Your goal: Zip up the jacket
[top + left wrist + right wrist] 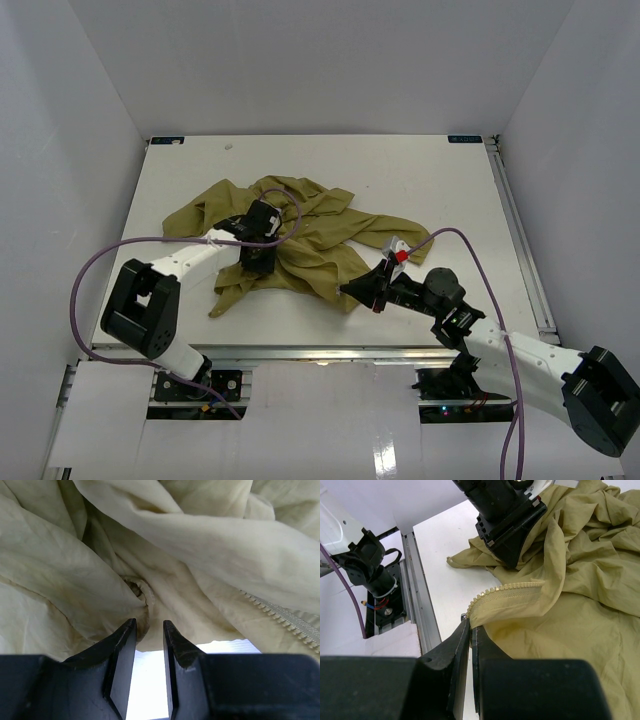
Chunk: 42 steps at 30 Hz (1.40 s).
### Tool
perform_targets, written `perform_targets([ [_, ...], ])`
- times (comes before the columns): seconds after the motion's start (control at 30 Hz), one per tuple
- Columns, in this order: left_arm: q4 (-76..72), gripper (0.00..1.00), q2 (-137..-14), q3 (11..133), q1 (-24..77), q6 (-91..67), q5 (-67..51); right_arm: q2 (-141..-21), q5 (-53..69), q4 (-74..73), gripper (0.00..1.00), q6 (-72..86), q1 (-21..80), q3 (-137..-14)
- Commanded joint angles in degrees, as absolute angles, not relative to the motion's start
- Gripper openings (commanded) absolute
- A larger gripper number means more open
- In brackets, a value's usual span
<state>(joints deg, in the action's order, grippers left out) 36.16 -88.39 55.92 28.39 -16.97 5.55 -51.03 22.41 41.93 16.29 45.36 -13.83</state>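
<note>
Walls (300, 60): plain white panels, closing in behind the jacket and on both sides of it.
Table (430, 180): white and flat, carrying the jacket, bare on every side of it; metal rail (522, 250) along the edge to the jacket's right.
Jacket (320, 235): olive, thin, heavily wrinkled; bunched in a heap near the table's middle, with one narrow strip trailing off to the near-left.
Left arm (185, 262): black base near-left of the jacket; white link stretched low toward it; wrist over the jacket's left folds, nose tipped down.
Right arm (510, 350): base near-right of the jacket; white link rising to a black elbow; forearm laid low, pointing left at the jacket's near hem.
Cable (90, 275): purple, looping out left of the jacket and back across its top to the left wrist.
Left gripper (149, 626): released, fingers parted by a narrow gap with only white table showing between them; tips just short of a puckered fold of the jacket; nothing held.
Right gripper (469, 626): clenched, fingers pressed nearly together on the jacket's near edge, right where the zipper tape ends.
Zipper teeth (510, 586): pale row along a lifted band of the jacket, running from the right gripper toward the left arm's black wrist; another stretch beside the left gripper, under a broad fold.
</note>
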Motion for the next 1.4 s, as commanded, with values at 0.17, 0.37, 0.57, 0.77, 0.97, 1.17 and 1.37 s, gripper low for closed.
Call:
perform_targets([
  [0.17,37.8,0.24,-87.7,57.8,29.4,-16.9,11.1,-49.6,22.3,43.5,0.08,16.6,45.1,-13.1],
  [0.37,39.0,0.30,-88.2,57.8,30.3,-16.9,13.1,-49.6,22.3,43.5,0.08,16.7,45.1,-13.2],
  [0.57,40.3,0.31,-90.1,58.5,30.8,-18.0,16.6,-49.4,22.3,43.4,0.08,16.7,45.0,-13.0],
  [0.77,40.5,0.01,-88.6,59.3,31.0,-19.3,20.5,-48.9,22.3,43.4,0.08,16.8,45.0,-12.8],
  [0.97,45.4,0.00,-82.6,63.7,30.3,-22.3,31.7,-49.0,22.2,43.4,0.08,16.9,45.0,-12.8],
  [1.17,47.9,0.00,-75.6,64.5,26.4,-25.2,40.2,-48.8,22.2,43.4,0.08,17.1,44.8,-12.8],
  [1.37,45.1,0.00,-68.5,60.2,13.7,-22.3,44.2,-49.1,22.3,43.4,0.08,17.1,44.8,-12.9],
])
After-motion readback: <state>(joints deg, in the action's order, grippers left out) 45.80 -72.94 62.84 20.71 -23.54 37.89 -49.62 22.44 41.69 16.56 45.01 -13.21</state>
